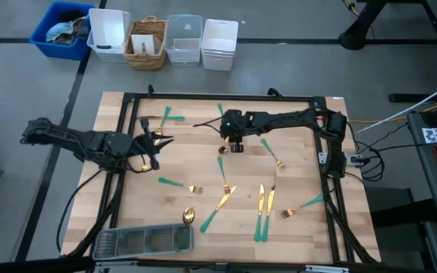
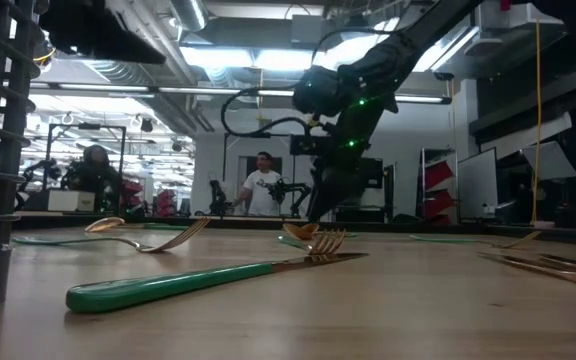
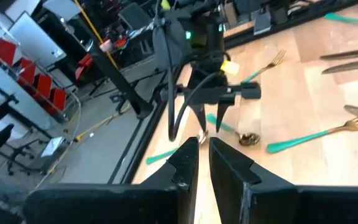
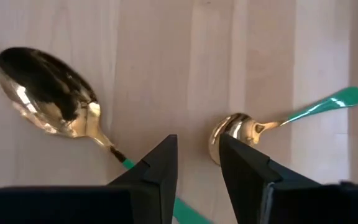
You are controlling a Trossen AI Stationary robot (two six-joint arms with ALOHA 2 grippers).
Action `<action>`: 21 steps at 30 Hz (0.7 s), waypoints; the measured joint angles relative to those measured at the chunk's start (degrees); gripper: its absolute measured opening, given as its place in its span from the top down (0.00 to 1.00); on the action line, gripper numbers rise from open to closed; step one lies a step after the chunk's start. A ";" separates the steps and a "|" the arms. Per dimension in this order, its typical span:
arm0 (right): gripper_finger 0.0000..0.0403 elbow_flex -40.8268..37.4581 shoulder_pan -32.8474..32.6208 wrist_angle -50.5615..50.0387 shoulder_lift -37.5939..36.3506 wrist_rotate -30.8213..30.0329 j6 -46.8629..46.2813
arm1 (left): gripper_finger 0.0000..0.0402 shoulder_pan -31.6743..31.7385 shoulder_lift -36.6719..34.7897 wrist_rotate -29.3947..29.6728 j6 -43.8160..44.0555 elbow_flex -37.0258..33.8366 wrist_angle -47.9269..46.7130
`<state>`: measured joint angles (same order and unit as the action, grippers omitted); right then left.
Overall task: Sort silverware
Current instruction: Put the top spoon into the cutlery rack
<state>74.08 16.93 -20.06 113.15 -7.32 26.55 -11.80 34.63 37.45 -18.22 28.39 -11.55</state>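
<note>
Nearest lies the grey mesh tray (image 1: 143,241), with one spoon's handle in it and the bowl sticking out over the rim; I cannot tell if anything else is inside the tray. Behind it the silverware (image 1: 261,205) is scattered flat over the table, some forks and knives touching or nearly so, so most of the sorting is not yet done.

Farther back, the right gripper (image 1: 234,146) hangs low over the table, its pincer moderately apart and holding nothing, with bare wood showing in the gap. A small spoon (image 4: 241,134) lies just beside one finger and a large spoon (image 4: 48,93) is on the other side. The left gripper (image 1: 156,142) waits at the table's left; whether it holds anything I cannot tell.

The danger, I think, is a descent onto the small spoon's rounded bowl: the bowl can skid away or flip. The slim handles lie flat, so a pinch may slip.
</note>
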 joint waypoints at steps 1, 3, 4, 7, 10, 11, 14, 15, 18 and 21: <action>0.70 0.01 0.03 0.46 0.22 -0.75 0.09 | 0.92 0.32 0.02 -0.01 0.33 -0.16 0.07; 0.70 -0.04 0.19 0.13 0.55 -1.33 0.80 | 0.92 0.74 -0.02 -0.28 0.87 -0.56 0.19; 0.70 -0.02 0.35 0.90 0.85 -1.33 1.26 | 0.92 0.97 -0.02 -0.47 1.02 -0.76 0.28; 0.70 -0.01 0.35 1.28 1.80 -1.75 1.86 | 0.92 1.46 0.02 -1.38 1.59 -0.86 0.13; 0.70 -0.01 0.35 2.76 3.00 -4.45 2.39 | 0.92 1.63 0.02 -2.17 1.56 -0.86 0.17; 0.70 -0.01 0.35 3.71 3.41 -5.18 2.46 | 0.92 1.65 0.00 -2.63 1.56 -0.86 0.24; 0.70 0.02 0.73 3.93 4.10 -5.71 2.46 | 0.92 1.74 0.01 -2.78 1.59 -0.86 0.34; 0.70 0.03 0.78 3.82 4.10 -6.03 2.46 | 0.92 1.74 0.02 -2.78 1.62 -0.86 0.32; 0.70 0.03 1.13 3.91 4.12 -6.96 2.46 | 0.92 1.74 0.01 -2.78 1.73 -0.86 0.28; 0.73 0.03 1.89 3.94 4.15 -7.69 2.42 | 0.92 1.74 0.00 -2.78 1.77 -0.86 0.24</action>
<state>74.11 18.82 -16.12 117.30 -15.00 28.97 -10.07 34.63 34.68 -16.45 27.53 -11.31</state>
